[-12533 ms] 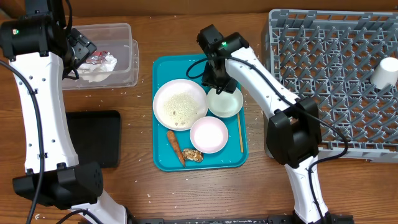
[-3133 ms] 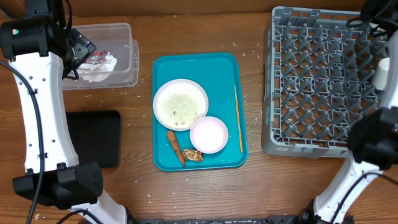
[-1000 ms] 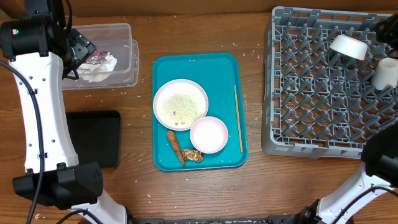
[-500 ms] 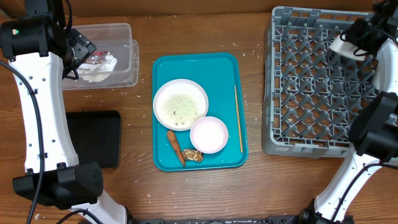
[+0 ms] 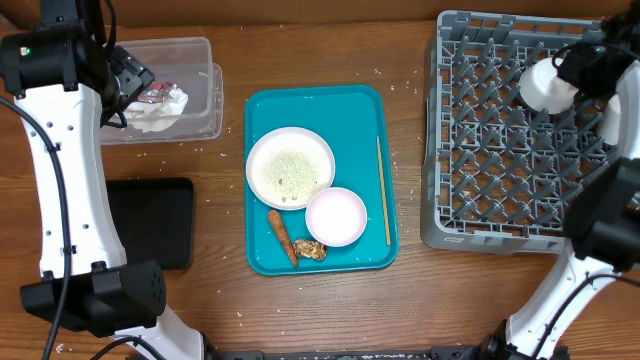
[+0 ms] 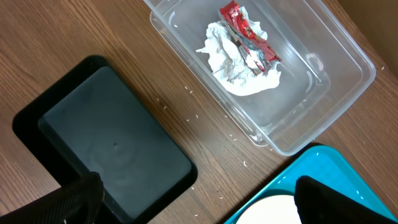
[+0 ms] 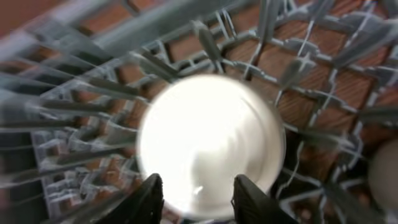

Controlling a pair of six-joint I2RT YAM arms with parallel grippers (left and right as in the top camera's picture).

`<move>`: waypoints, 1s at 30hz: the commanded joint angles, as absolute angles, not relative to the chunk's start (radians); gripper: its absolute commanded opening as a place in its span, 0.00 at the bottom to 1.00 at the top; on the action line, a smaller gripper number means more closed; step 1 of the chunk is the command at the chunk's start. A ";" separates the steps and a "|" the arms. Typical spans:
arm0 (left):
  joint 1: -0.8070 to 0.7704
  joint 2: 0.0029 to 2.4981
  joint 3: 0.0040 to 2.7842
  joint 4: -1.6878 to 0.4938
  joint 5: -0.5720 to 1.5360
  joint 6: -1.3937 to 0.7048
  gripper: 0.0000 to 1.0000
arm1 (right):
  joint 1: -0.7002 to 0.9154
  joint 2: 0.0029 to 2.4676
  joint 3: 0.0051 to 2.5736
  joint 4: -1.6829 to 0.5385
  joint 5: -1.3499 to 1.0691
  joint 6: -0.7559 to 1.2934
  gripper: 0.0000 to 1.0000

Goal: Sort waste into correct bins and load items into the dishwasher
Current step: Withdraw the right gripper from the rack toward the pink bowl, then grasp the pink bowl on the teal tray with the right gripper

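Observation:
The pale green-white bowl lies tilted on the pegs of the grey dishwasher rack near its back. My right gripper hangs just over it, fingers apart on either side of its near edge; the view is blurred. A white cup stands in the rack beside it. The white plate with rice, the pink bowl, the carrot and the brown lump lie on the teal tray. My left gripper is wide open and holds nothing.
The clear tub at the far left holds napkins and the red wrapper. The black tray lies in front of it. A thin wooden stick lies on the teal tray's right side. Rice grains dot the table.
My right gripper came over the rack with the green-white bowl, shifted left, and its fingers have spread. The left arm has not moved.

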State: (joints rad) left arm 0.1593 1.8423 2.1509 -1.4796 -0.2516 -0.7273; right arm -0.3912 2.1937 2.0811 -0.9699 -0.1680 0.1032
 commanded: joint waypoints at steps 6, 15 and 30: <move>0.161 1.844 2.154 -1.481 -0.270 -0.741 1.00 | -0.346 1.997 2.096 -1.163 -0.830 0.086 0.73; 0.161 1.844 2.154 -1.481 -0.270 -0.741 1.00 | 0.031 1.997 2.096 -1.522 -0.639 -0.016 0.77; 0.161 1.844 2.154 -1.481 -0.270 -0.740 1.00 | 0.751 2.011 1.933 -1.373 -0.121 0.435 0.78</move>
State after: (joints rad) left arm 0.1593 1.8423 2.1509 -1.4780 -0.2516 -0.7273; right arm 0.7002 2.0060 2.0068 -1.4220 -0.1734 0.3531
